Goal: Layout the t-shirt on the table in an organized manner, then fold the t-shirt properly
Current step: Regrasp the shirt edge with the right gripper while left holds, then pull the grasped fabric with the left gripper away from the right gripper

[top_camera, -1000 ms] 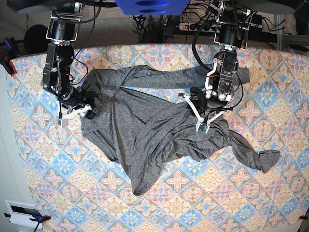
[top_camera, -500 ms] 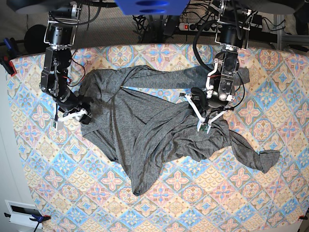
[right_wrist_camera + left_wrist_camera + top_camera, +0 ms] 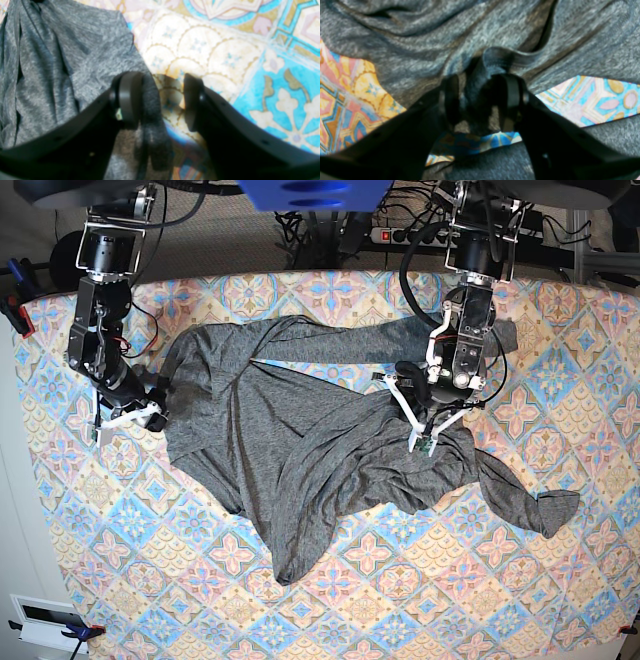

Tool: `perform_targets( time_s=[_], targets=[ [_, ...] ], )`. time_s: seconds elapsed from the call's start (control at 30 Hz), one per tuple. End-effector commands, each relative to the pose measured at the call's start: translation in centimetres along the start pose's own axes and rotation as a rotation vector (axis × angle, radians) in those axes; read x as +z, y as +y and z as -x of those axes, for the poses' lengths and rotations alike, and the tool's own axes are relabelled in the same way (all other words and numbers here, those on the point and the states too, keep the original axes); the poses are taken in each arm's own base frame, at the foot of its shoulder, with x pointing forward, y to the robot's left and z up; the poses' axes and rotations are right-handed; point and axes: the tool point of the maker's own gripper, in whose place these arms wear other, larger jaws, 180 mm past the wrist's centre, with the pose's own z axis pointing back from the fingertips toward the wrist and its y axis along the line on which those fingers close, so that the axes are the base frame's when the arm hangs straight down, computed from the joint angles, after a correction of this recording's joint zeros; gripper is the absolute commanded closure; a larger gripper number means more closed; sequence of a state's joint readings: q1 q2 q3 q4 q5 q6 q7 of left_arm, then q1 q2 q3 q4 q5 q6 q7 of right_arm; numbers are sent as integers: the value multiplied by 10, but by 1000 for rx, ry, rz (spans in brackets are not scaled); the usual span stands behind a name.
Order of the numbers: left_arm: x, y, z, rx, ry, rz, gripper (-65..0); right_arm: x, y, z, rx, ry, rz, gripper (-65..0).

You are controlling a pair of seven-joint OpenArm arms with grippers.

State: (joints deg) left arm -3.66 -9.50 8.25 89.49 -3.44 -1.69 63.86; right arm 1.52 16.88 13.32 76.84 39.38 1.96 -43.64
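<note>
Right gripper moved outward, jaws parted beside t-shirt edge, left gripper part open around fabric

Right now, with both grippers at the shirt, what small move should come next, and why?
Probably close the right gripper: its jaws stand open with the t-shirt edge at only one pad, while the left gripper is still open around a fold. Then, with the left closed too, both could spread the crumpled cloth.

Both arms are black, built of boxy and cylindrical segments with silver metal brackets near the top and thin red and black cables running alongside. The right gripper and left gripper carry white finger mounts; up close their jaws are matte black, curved, with rounded pads.
</note>
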Motion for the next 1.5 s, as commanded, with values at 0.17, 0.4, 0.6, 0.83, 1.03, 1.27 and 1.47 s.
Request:
perform_targets(
  time_s=[0.17,0.4,0.6,0.83,1.03,1.27,1.47],
  targets=[
    [3,4,-5,-4,-7,-14,-238,2,6,-6,46,-9,-33,-268],
    [3,5,-5,-2,-7,-15,-238,0,16,2,70,17,-52,-268],
    [3,4,-6,-2,-8,-13,-238,4,51,-4,149,-5,-121,-268],
    [3,4,-6,-2,-8,-13,-238,2,56,-1,141,-1,-130,-255],
    [3,4,-6,1,-8,-11,-237,-10,35,20,99,62,-88,0],
    [17,4,-25,2,-109,-19,0,-18,17,34,62,81,-52,-4],
    [32,32,-34,90,-169,-58,0,-25,-1,50,25,102,-12,-4]
  ],
)
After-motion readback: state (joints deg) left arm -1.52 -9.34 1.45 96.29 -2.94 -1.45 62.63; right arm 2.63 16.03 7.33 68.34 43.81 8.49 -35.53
